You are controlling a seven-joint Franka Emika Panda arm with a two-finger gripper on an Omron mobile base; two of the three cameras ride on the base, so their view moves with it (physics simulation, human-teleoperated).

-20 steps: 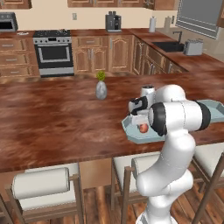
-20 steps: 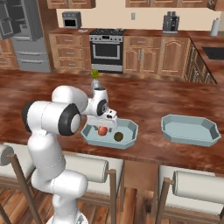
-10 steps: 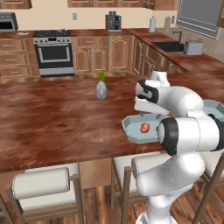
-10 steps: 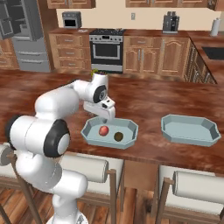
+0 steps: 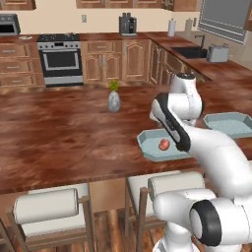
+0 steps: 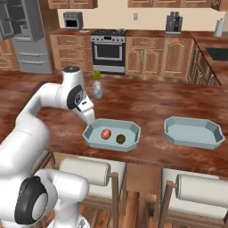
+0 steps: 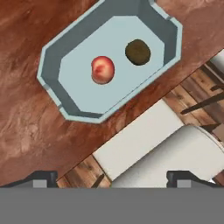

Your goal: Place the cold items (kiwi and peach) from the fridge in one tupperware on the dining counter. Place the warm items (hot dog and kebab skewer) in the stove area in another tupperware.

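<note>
Hand (image 7: 112, 177) is spread wide, holding nothing, above the tupperware (image 7: 52, 65); peach (image 7: 103, 69) and kiwi (image 7: 138, 52) sit inside it, so warm stuff's next.

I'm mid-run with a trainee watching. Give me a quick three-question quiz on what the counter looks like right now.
1. True or false: the peach and the kiwi lie in the same container.
2. What does the second container hold: A) a hot dog, B) nothing, C) a kiwi?
3. Fill in: the gripper is ____, holding nothing.

Key: 1 true; 2 B; 3 open.
</note>
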